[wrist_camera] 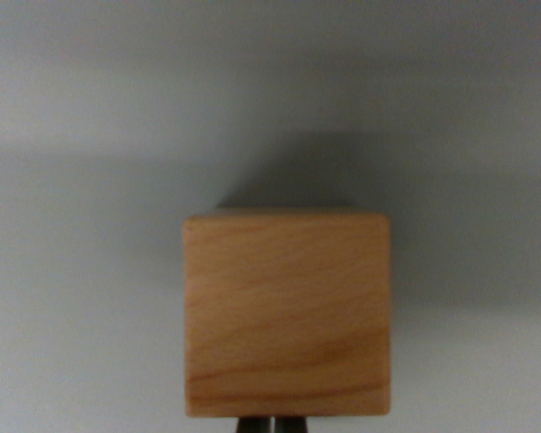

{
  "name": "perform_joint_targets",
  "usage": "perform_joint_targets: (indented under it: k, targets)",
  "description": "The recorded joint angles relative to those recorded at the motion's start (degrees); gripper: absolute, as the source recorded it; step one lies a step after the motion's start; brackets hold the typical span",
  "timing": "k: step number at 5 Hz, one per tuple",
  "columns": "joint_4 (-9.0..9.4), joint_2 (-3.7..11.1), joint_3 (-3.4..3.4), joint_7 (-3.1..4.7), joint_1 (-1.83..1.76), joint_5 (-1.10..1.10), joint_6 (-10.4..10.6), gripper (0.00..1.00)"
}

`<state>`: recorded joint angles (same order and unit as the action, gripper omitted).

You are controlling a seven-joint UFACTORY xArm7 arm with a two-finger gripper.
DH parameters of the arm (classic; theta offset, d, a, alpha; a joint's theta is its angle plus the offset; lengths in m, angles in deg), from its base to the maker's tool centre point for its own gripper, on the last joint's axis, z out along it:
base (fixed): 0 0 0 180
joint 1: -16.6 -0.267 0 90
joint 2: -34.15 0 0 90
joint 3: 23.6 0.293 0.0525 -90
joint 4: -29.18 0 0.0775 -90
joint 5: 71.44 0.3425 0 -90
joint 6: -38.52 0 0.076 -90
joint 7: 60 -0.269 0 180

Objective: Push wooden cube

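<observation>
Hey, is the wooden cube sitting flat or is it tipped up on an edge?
Flat, as far as this view shows. The wooden cube shows one square face with level edges, on the grey surface. The gripper tips sit at its lower edge.

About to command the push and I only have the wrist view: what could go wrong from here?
1. The gripper meets the cube at its bottom edge, slightly toward the wrist view's left of centre, so the cube may rotate instead of sliding straight.
2. The fingertips look close together, giving a narrow contact; the cube could slip off sideways.
3. The cube fills much of the view and the picture is blurred, so contact and what lies directly behind it are hard to confirm.
</observation>
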<state>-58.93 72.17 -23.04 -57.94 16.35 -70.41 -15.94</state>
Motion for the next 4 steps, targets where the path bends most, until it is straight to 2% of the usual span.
perform_joint_targets:
  k: [1,2,3,4]
  targets:
    - [0.00,0.00,0.00,0.00,0.00,0.00,0.0,1.00]
    - [-1.72,1.05,-0.01,-0.01,0.00,-0.02,-0.7,1.00]
    - [-1.72,1.05,-0.01,-0.01,0.00,-0.02,-0.7,1.00]
    - [-3.20,1.95,-0.02,-0.02,0.00,-0.04,-1.3,1.00]
